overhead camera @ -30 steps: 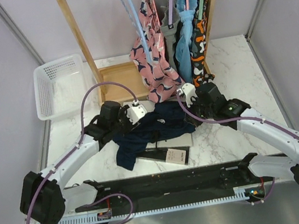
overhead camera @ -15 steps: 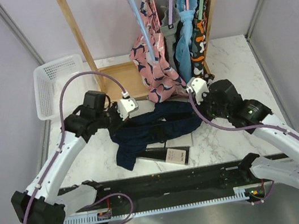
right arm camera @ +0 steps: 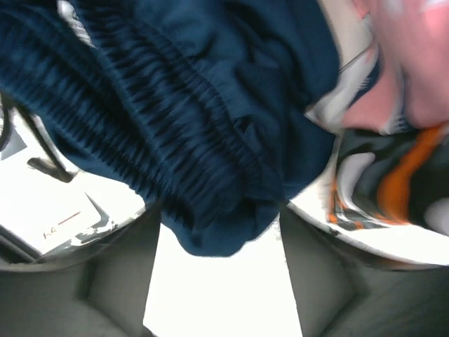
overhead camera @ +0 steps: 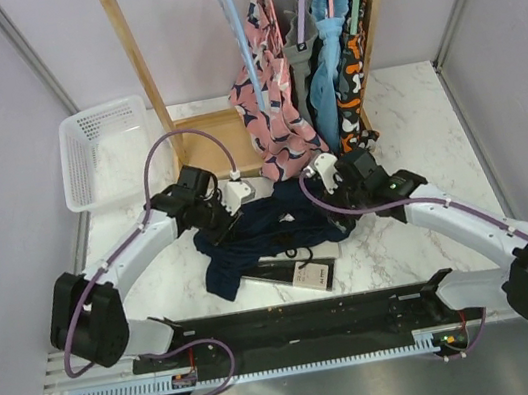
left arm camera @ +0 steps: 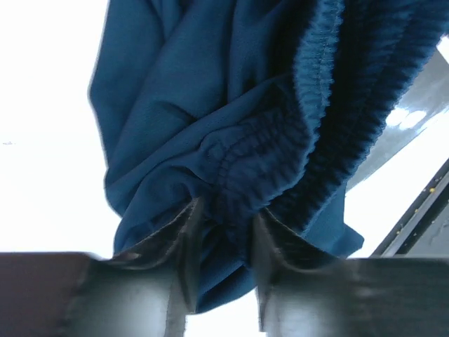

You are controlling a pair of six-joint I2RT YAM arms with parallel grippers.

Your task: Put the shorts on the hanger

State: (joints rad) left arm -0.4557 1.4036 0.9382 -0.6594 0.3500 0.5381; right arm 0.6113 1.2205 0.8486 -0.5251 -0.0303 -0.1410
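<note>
With the shorts [overhead camera: 279, 225] down at the table [overhead camera: 414, 122], I see my left gripper [left arm camera: 221, 217] opening at the waistband, the right gripper [right arm camera: 221, 217] isn't gripping, and the hanger [overhead camera: 234, 20] hangs bare.

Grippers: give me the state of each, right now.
Left gripper: partly open and opening at the shorts.
Right gripper: fingers apart around a bunch of the shorts; it does not clamp them.
</note>
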